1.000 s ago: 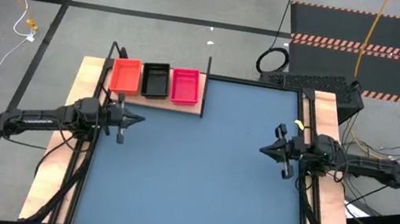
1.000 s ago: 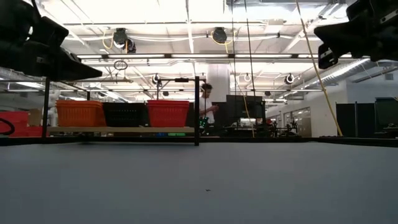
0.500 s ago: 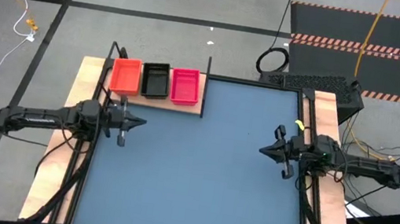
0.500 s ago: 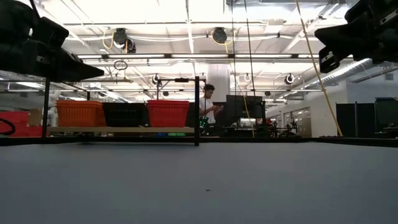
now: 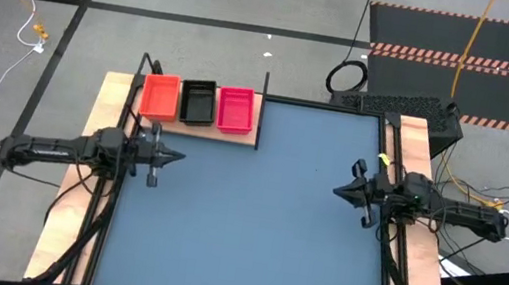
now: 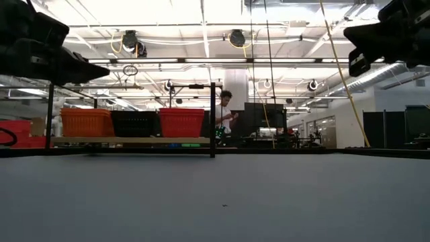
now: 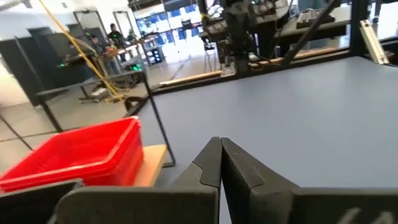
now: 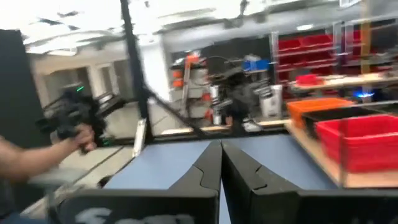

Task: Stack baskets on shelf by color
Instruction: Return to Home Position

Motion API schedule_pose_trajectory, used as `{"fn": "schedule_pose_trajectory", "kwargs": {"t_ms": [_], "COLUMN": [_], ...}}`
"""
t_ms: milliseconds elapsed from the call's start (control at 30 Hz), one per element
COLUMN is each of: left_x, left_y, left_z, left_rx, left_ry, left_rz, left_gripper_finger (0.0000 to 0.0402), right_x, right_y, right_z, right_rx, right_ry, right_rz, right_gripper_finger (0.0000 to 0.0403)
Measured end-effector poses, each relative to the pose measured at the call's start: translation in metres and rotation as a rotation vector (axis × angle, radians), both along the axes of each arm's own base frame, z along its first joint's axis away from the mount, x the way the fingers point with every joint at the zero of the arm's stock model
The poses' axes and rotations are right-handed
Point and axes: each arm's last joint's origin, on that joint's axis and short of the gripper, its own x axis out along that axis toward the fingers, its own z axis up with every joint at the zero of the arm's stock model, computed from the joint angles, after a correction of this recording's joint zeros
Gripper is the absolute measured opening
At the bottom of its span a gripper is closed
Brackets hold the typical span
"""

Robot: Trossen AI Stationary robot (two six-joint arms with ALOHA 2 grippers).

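Observation:
Three stacks of baskets stand side by side on the light-wood shelf at the table's far left: orange, black and pink-red. They also show in the low view: orange, black, pink-red. My left gripper is shut and empty, raised over the table's left side, just near of the shelf. My right gripper is shut and empty, raised over the table's right side. The pink-red stack also shows in the left wrist view and the right wrist view.
Thin black posts stand at the shelf's corners. Light-wood strips run along the table's left and right sides. The blue-grey tabletop lies between the arms. A person stands in the room beyond the table.

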Motion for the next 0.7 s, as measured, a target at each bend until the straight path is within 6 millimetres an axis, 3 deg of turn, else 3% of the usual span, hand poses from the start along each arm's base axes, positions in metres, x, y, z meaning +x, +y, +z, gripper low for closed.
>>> {"fn": "schedule_pose_trajectory", "kwargs": {"t_ms": [167,700], "left_x": [0.003,0.0042], "left_y": [-0.0017,-0.0016], "left_z": [-0.004,-0.0011], "left_rx": [-0.025,-0.043], "left_ry": [0.046,0.013], "left_rz": [-0.027,-0.027], "left_gripper_finger": [0.0017,0.0019], "right_x": [0.0018,0.0019], "right_y": [-0.0021,-0.002], "right_z": [-0.0018,-0.0013], "right_rx": [0.057,0.051], "right_ry": [0.026,0.02], "right_rz": [-0.087,-0.084], "right_gripper_finger": [0.0,0.0]}}
